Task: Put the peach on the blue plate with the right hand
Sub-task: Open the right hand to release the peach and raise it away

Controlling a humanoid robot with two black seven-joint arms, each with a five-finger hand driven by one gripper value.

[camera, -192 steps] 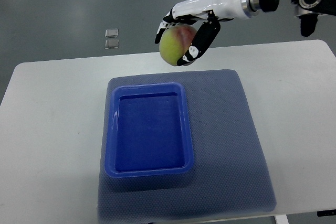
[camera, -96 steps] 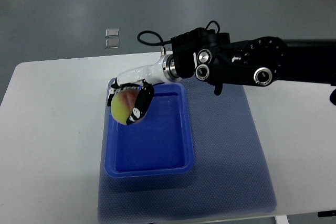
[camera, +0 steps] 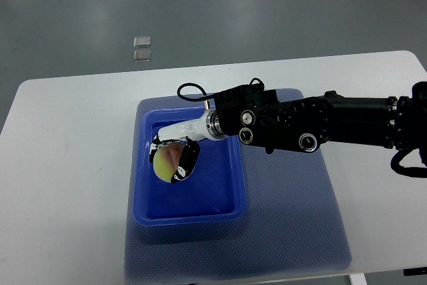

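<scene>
A lab or test bay: a plain white counter (camera: 67, 165) on bare grey floor (camera: 267, 11), a grey mat (camera: 287, 218) on the counter.

right hand (camera: 175, 155) wrapped around peach (camera: 167, 163), inside blue plate (camera: 190, 215), plate on blue mat (camera: 293, 211), mat on white table (camera: 67, 165)

Even overhead light, soft shadows, perhaps slightly blurred

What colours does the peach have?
Yellow-green with a red blush, seen in the top view: peach.
</scene>
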